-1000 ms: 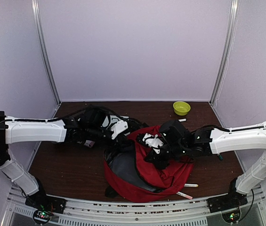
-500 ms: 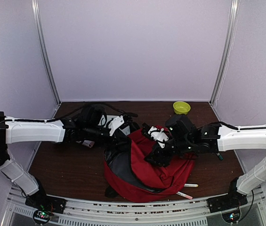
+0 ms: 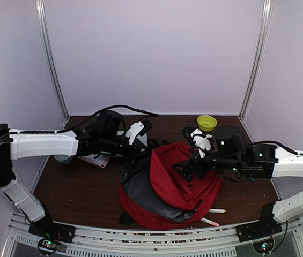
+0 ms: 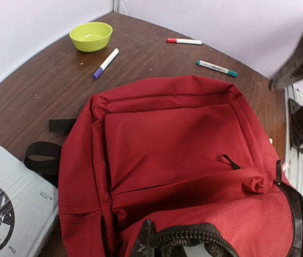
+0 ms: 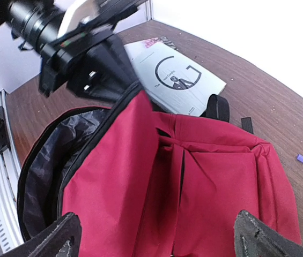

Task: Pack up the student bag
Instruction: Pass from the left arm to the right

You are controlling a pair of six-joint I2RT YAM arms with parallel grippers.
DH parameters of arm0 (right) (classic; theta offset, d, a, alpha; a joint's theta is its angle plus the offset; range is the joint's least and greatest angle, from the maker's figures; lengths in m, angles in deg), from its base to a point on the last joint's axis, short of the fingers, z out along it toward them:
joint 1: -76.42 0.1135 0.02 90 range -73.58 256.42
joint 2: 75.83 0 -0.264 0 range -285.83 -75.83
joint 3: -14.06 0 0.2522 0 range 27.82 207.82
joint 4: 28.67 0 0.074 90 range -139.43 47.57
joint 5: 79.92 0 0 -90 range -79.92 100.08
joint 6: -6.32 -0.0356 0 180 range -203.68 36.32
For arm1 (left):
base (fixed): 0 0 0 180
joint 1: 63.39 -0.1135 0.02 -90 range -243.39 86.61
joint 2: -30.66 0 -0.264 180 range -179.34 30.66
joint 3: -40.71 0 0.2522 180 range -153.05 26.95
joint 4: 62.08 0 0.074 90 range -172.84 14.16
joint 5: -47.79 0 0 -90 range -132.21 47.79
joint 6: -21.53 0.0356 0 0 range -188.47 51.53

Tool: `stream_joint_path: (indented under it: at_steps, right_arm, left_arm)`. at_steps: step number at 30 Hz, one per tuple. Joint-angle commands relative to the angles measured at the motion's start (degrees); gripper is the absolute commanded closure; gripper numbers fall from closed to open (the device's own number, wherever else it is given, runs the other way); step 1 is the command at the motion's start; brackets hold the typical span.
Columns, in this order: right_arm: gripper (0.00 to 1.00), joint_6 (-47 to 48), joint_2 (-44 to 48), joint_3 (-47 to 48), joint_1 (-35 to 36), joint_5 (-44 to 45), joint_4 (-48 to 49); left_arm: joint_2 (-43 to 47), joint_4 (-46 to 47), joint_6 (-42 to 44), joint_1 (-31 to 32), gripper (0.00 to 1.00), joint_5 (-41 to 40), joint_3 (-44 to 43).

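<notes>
red student bag gapes, left tool pinching its rim, right tool spread wide.

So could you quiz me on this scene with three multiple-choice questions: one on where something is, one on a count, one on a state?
1. Where is the green bowl?
A. inside the student bag
B. on the table beyond the bag, near the far right corner
C. on the floor

2. How many marker pens lie on the table?
A. one
B. six
C. five

3. What state is the bag's main compartment in?
A. open, its edge pinched by the left gripper
B. zipped shut
C. open, with nothing holding it

Answers:
1 B: the bowl sits on bare wood past the bag.
2 C: a purple-capped pen, a red-capped pen, a teal-capped pen and two more at the bag's front edge show.
3 A: the grey lining shows and the shut gripper clamps the zipper edge.
</notes>
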Motion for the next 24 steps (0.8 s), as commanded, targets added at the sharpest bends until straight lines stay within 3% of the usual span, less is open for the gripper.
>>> stream_joint_path:
  at_steps: [1, 13, 16, 19, 24]
  right_arm:
    - [0.0, -1.62, -0.26, -0.69, 3.39, 6.7, 2.26]
    - [0.01, -6.53, -8.07, 2.85, 14.38, 18.41, 3.85]
    - [0.02, -7.45, -11.09, 3.04, 18.38, 24.97, 4.76]
    - [0.06, -7.83, -15.11, 4.01, 20.5, 32.4, 4.41]
    - [0.13, -3.68, -22.57, 6.69, 23.39, 35.24, 5.09]
  left_arm:
    - [-2.98, -4.52, -8.73, -0.39, 1.0, -3.71, -6.71]
    - [-7.15, -12.01, -17.34, -0.42, 1.0, -4.19, -13.09]
    - [-7.23, -12.68, -17.96, -0.42, 1.0, -4.28, -13.26]
    - [-7.03, -12.76, -18.21, -0.42, 1.0, -4.13, -12.86]
    - [-6.66, -13.15, -18.25, -0.42, 1.0, -3.84, -12.24]
